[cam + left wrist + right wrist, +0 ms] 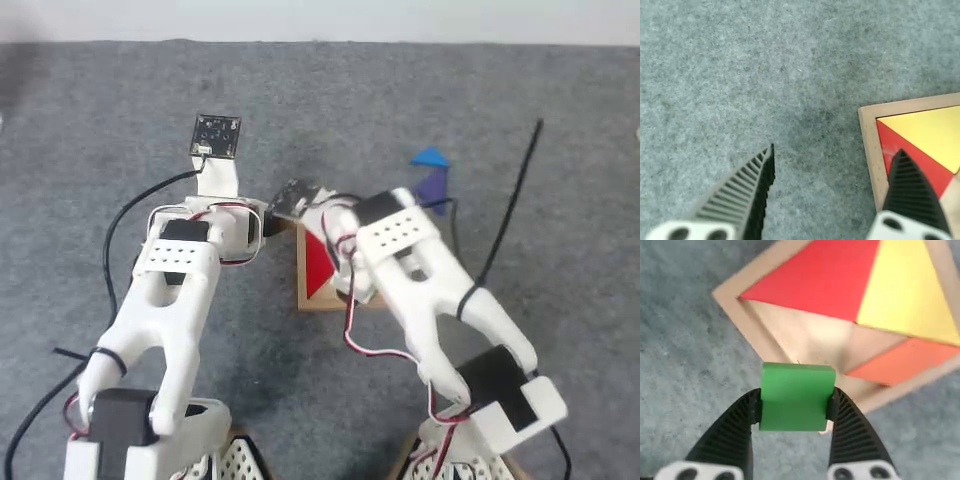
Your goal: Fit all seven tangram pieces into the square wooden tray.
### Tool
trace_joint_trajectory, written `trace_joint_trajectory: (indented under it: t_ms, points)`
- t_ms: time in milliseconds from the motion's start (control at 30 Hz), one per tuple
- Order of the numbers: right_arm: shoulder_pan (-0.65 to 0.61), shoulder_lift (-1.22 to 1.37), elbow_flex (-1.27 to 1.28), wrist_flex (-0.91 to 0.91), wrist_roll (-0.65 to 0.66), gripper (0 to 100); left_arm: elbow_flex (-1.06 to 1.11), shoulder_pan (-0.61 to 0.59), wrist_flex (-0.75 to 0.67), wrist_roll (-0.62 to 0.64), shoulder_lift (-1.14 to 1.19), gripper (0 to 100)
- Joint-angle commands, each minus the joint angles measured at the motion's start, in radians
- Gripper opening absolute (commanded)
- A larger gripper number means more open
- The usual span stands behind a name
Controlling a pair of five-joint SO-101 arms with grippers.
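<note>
Pinches green square in right end effector at edge of the wooden tray; spreads left end effector, empty, beside it. Seated: red triangle, yellow triangle, orange piece. Out on the bench: blue piece, purple piece.

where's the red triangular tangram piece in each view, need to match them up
High view: the red triangular tangram piece lies in the square wooden tray between the two arms, partly covered by the right arm.
Left wrist view: the red piece lies along the tray's rim, bordering the yellow triangle.
Right wrist view: the red piece again sits against the rim, beside the yellow triangle.
Shared landmark: the tray's wooden rim next to the red piece.
</note>
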Motion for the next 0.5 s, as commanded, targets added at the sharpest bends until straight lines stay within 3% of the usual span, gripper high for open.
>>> trace_joint_trajectory:
  t_ms: [0, 367, 467]
  points:
    - [-0.028, 0.001, -0.008, -0.054, 0.012, 0.9, -0.004, -0.003, -0.018, 0.002, -0.005, 35]
    - [0.013, 0.219, -0.170, -0.071, 0.014, 1.3, -0.004, -0.003, -0.015, 0.002, -0.005, 35]
    - [0.024, 0.219, -0.189, -0.064, 0.014, 7.2, -0.004, -0.003, -0.015, 0.002, -0.005, 35]
